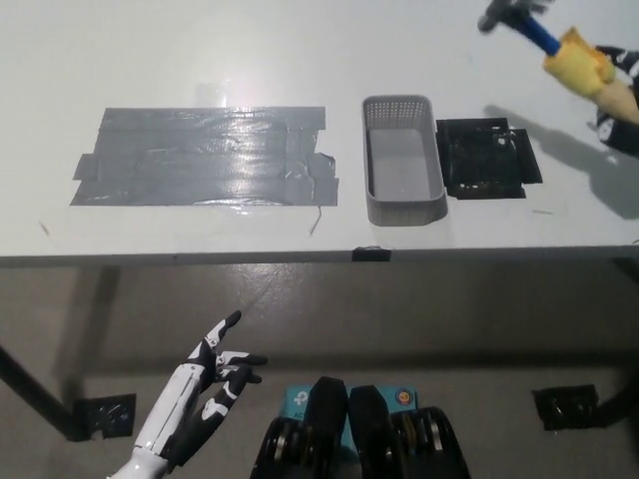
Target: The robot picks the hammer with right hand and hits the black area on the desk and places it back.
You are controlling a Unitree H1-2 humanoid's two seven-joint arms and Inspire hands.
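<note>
Right hand (621,100) grips the hammer (559,48) above the desk (300,60); left hand (215,374) hangs open.

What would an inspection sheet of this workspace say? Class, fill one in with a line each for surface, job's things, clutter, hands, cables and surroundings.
Surface: white desk, front edge running across the middle of the view.
Job's things: hammer raised at upper right, off the desk; black area lies right of the basket.
Clutter: empty grey basket; large grey tape patch at left.
Hands: right hand at the right edge, shut on the hammer's handle; left hand below the desk edge, open, holding nothing.
Cables: nothing seen.
Surroundings: grey floor below the desk.
</note>
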